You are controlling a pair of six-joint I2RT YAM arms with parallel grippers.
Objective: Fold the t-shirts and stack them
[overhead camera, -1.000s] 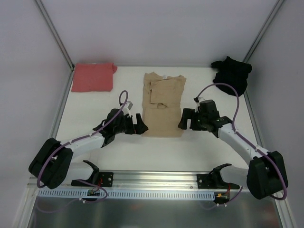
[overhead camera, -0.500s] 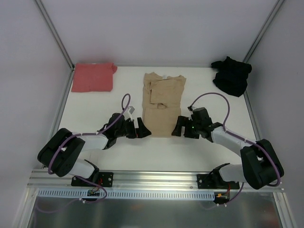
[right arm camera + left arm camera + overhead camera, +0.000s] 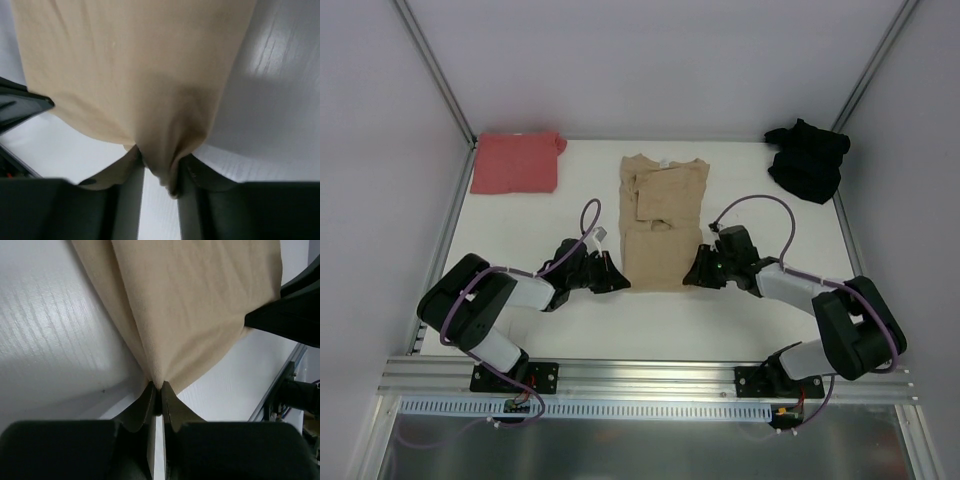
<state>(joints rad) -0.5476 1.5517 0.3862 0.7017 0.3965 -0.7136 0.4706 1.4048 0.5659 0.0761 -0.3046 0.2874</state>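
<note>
The tan t-shirt [image 3: 663, 215] is laid lengthwise at the middle of the table [image 3: 720, 320], partly folded. The salmon-red t-shirt [image 3: 515, 162] is folded at the far left corner and the black t-shirt [image 3: 807, 160] is crumpled at the far right. The tan shirt's near hem is taken at both corners. The left gripper [image 3: 158, 390] is pressed together on a thin point of cloth at the near left corner, and the right gripper [image 3: 160, 172] is pinched on a thicker bunch at the near right corner. Trouble is most to be expected from these unequal holds. So little fabric is caught on the left that it could be pulled free once the hem is lifted, and the fold would then be dragged askew. On the right, it cannot be told how many layers are gathered; if only the top one is taken, the lower one would be left on the table. If the two corners are carried unevenly, the folds lying over the far half could be disturbed.
</note>
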